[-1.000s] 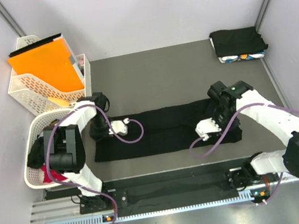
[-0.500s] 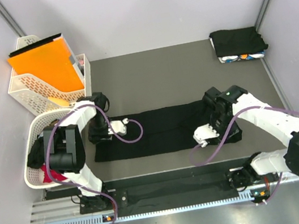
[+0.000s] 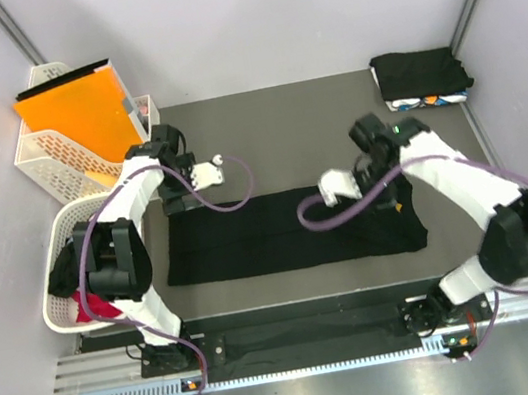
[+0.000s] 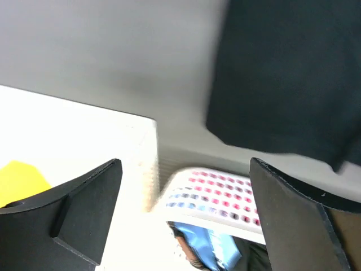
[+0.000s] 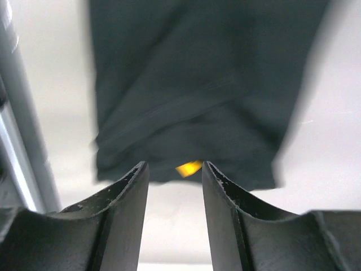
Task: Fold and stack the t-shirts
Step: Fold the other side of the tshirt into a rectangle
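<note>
Left gripper [image 4: 186,164] now clear of t-shirt [image 4: 282,73]

- My table [image 3: 282,123] has a dark grey top.
- A black t-shirt [image 3: 272,242] lies flat in a long strip along its near edge.
- A stack of folded t-shirts [image 3: 421,75] sits in the far right corner.
- A white lattice basket [image 3: 45,158] stands at the far left corner, and a second lattice basket [image 3: 60,313] sits at the left edge.
</note>
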Robot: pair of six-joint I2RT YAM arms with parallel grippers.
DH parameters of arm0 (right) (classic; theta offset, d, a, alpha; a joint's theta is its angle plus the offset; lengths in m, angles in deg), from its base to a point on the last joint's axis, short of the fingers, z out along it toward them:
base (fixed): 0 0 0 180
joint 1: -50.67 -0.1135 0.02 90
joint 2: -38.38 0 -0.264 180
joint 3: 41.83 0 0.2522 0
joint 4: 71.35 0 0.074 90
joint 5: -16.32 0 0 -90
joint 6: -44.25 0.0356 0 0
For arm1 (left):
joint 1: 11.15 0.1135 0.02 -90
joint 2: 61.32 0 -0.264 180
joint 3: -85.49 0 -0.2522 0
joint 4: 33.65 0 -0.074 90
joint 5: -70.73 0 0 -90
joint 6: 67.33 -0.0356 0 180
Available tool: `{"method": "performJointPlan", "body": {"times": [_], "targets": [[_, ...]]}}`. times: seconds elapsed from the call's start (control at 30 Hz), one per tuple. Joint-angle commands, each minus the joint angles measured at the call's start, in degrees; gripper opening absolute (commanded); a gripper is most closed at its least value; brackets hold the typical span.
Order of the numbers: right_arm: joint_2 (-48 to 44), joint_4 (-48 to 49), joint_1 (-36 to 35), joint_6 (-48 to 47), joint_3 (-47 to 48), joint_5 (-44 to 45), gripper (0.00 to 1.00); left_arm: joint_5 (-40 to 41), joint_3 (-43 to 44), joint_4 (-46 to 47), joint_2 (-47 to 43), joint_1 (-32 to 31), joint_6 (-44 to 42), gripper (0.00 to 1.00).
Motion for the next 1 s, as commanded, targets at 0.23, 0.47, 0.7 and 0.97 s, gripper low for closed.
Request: {"method": "performJointPlan", "body": {"times": [0.23,0.47,0.7,0.97], "targets": [[24.4,-9.6,5.9,5.5,24.7,-17.9,0.38,0.9,-4.5,10.0,-2.7,-4.2,2.8,0.99],[29.0,-8.3,6.8,5.0,25.8,-18.6,0.36,2.0,-8.3,13.5,-4.0,-5.3,3.1,0.99],[32.0,-6.4,7.4,4.7,26.0,-18.5,0.39,3.2,-10.7,16.5,-2.9,-7.2,4.7,0.99],[34.6,-4.2,7.8,4.6,24.6,-18.0,0.4,3.4,-10.3,16.7,-2.0,-8.4,4.8,0.99]]}}
